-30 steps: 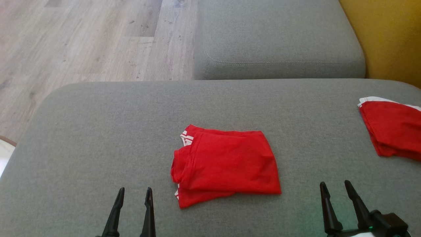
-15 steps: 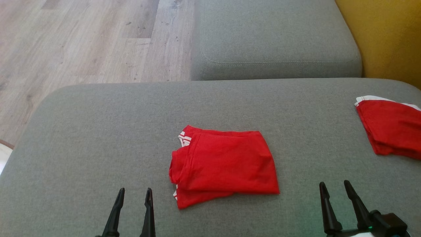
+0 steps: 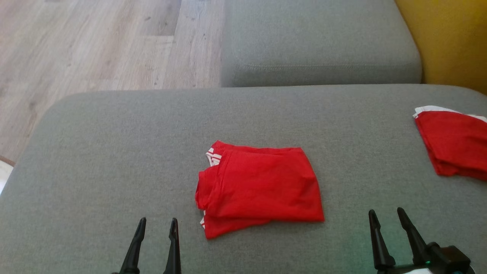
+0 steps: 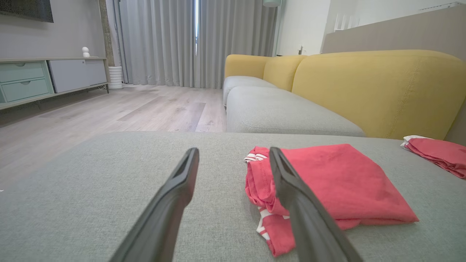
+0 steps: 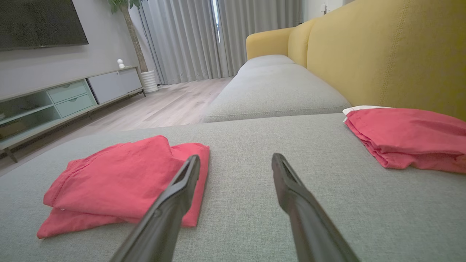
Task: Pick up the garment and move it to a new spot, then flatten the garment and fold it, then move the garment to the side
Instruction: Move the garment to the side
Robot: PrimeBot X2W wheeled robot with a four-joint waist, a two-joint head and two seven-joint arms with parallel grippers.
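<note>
Far left, bare wood floor [image 3: 95, 49] runs up to the grey seat [image 3: 114, 144]. The left gripper [image 3: 158, 220] hangs low over the seat's near edge with its fingers spread, nothing between them, and it stands just left of the shirt without touching it.

The shirt [image 3: 262, 186] lies in the middle of the seat, between the two grippers. It is red, folded into a rough rectangle of several layers, with white-striped trim peeping out at its left side. It looks like thin knit cloth, so I'd expect it to be light, limp and quick to sag or slide open once lifted. There's nothing fragile about it, but it has no stiffness to help.

The left side is ragged, with loose layers stepped over one another. A pinch there would probably catch only the top ply and spill the fold. The right side looks like a clean folded edge, and the near edge is fairly straight. The best hold seems to be both near corners at once, with the fingers going under the whole stack.

The right gripper [image 3: 385, 210] is right of the shirt and clear of it, its fingers also parted and empty. Beyond it, a second red pile [image 3: 454, 144] sits at the seat's right end, below the yellow back [image 3: 452, 38].
</note>
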